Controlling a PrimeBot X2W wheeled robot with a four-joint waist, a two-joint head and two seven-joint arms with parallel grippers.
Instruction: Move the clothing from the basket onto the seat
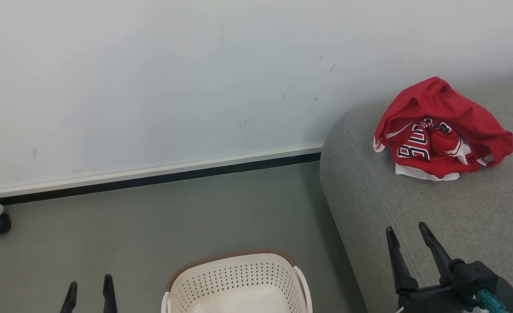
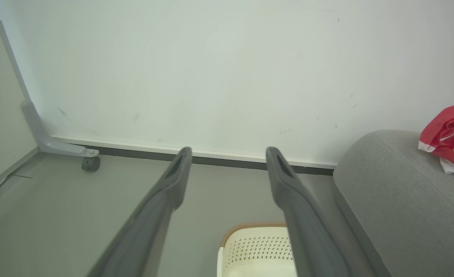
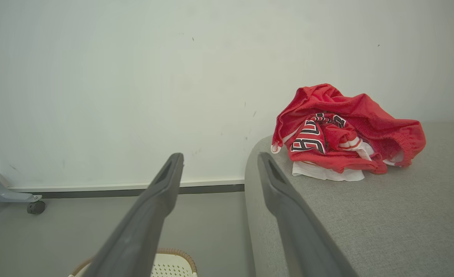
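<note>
Two empty grippers; looks finished.
Nearest, left gripper [image 1: 90, 288] and right gripper [image 1: 405, 230] held low, fingers spread wide, gripping nothing, likely for want of anything left to carry; between them, laundry basket [image 1: 234, 256] on the floor [image 1: 152, 226], cut off by the frame edge, visible inside bare; farther right, red jerseys [image 1: 443, 130] heaped on the grey sofa [image 1: 413, 204] as the task wants, by the wall [image 1: 152, 65]; garment count unclear in the crumple.

The scene is lit brightly and evenly by soft, diffuse light, and no hard shadows or glare are seen. The white wall [image 1: 152, 87] is given a faint greenish tint. Only a thin, soft shadow is cast under the clothing [image 1: 439, 126] on the seat [image 1: 434, 208]. In the wrist views, the left tool's fingers [image 2: 150, 223] are stretched and slightly blurred toward the near edge.
</note>
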